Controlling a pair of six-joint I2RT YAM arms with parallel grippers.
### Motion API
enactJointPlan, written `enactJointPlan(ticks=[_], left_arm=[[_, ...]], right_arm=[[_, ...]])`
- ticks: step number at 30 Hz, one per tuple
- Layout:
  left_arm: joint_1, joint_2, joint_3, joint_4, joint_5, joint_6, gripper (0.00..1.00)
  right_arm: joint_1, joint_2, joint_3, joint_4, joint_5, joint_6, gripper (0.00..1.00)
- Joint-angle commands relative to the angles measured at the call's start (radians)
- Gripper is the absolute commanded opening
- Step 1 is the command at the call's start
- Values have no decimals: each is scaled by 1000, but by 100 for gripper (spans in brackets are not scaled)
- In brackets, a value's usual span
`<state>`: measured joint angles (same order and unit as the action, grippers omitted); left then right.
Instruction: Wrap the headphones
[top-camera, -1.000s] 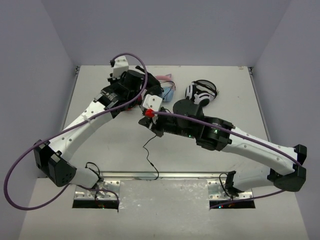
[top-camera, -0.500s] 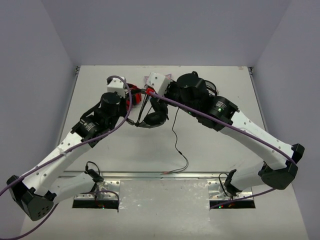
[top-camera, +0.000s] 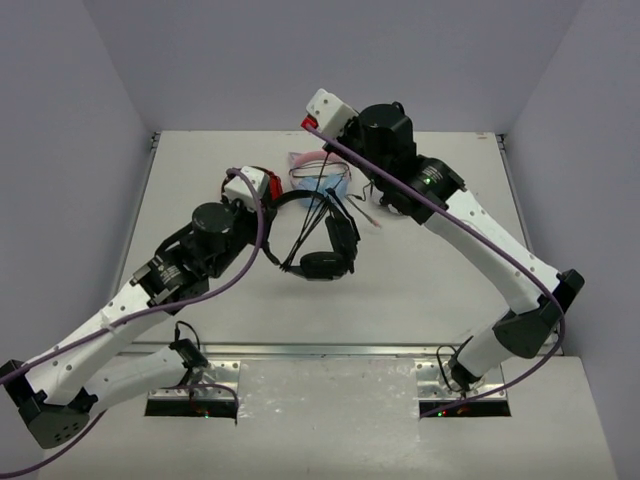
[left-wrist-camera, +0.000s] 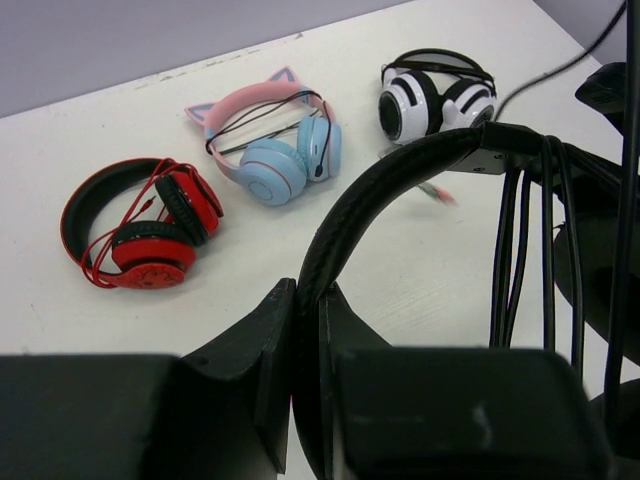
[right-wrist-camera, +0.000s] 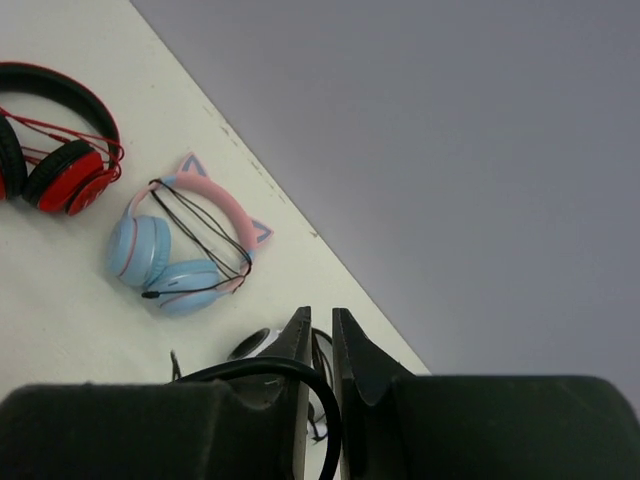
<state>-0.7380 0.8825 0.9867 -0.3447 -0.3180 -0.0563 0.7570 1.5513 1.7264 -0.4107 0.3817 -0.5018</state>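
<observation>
The worktop (top-camera: 440, 270) carries three spare pairs along its far side: a red pair (left-wrist-camera: 140, 225) on the left, a pink-and-blue cat-ear pair (left-wrist-camera: 270, 150) in the middle and a white-and-black pair (left-wrist-camera: 435, 95) on the right. The left arm (top-camera: 150, 290) reaches in from the near left. The right arm (top-camera: 470, 220) stands raised towards the far wall.

The headphones (top-camera: 323, 265) are at mid-worktop, just near of the cat-ear pair. The left pincer (left-wrist-camera: 308, 290) is clamped on their thin headband, and the ear cups lie towards the near side. Whether the cups rest on the worktop or hang free I cannot tell. Several turns of the cable (left-wrist-camera: 520, 240) run across the band. A loose tail seems to trail off to the right, though it is blurred.

The right pincer (right-wrist-camera: 318, 318) shows a narrow gap with, most likely, a dark cord between its fingers. The cord curves across the base of its fingers, possibly the headphone cable.

The main risk, as I judge it, is the wrap coming undone. The tail looks untucked, so its weight could pull the turns slack. If that cord is the cable, moving the right arm away could snag it and drag a turn off the band. The band is thin, so it may also pivot in the left grip and swing the cups into the spare pairs.
</observation>
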Motion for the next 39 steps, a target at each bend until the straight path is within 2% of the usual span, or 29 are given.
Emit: enactJointPlan(ticks=[1, 5, 8, 16, 21, 24, 27, 31, 35, 39], left_arm=[[-11, -37, 4, 19, 51, 13, 0], [-11, -62, 0, 27, 63, 15, 0], [-11, -94, -13, 42, 104, 12, 0], [-9, -132, 1, 70, 132, -5, 0], [-9, -99, 81, 55, 232, -13, 0], [-9, -73, 136, 21, 261, -5, 0], [-11, -60, 170, 1, 273, -8, 0], [-11, -79, 211, 0, 246, -10, 0], [-9, -82, 268, 13, 92, -59, 0], [-9, -70, 323, 47, 42, -155, 0]], right_arm=[[-45, -13, 64, 90, 13, 60, 15], [-99, 1, 62, 61, -58, 117, 11], [-172, -2, 44, 26, -141, 180, 1], [-225, -125, -198, 127, -302, 298, 1], [-229, -141, -263, 122, -449, 376, 1], [-235, -157, -295, 170, -443, 413, 1], [-257, -135, -251, 126, -438, 433, 1], [-294, -147, -258, 121, -460, 473, 1], [-298, -246, -395, 216, -521, 534, 1], [-298, -329, -548, 318, -631, 632, 1]])
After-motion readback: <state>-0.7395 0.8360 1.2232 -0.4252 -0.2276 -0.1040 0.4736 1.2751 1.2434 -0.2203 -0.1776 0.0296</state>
